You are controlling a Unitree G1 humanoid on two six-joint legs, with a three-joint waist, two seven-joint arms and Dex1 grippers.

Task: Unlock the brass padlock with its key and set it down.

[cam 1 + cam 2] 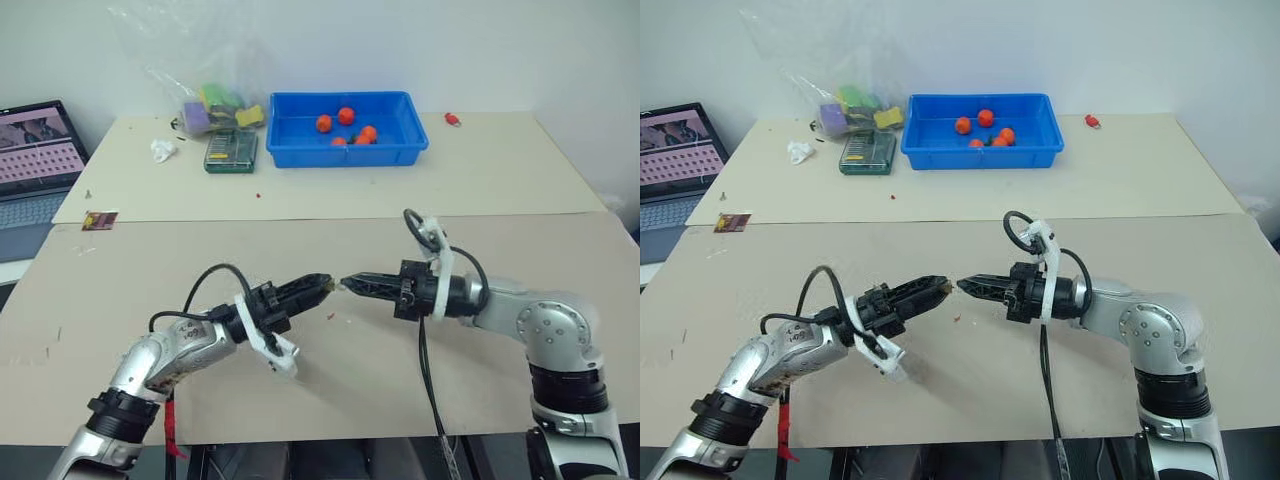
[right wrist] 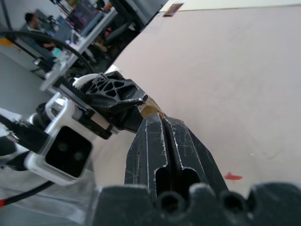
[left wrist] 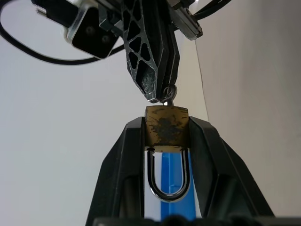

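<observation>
Above the middle of the table my two grippers meet tip to tip. The left gripper is shut on the brass padlock, clamping its yellow body between both fingers. The silvery shackle hangs back between the fingers and looks popped open. The right gripper points at the padlock's free end with its fingers pressed together. A small silvery key is pinched at their tip, and it touches the padlock's end face. In the right wrist view a sliver of brass shows just past my shut fingertips.
A blue bin with red-orange pieces stands at the back. Left of it are a green box and a plastic bag of coloured things. A laptop sits at the far left. A small red object lies at the back right.
</observation>
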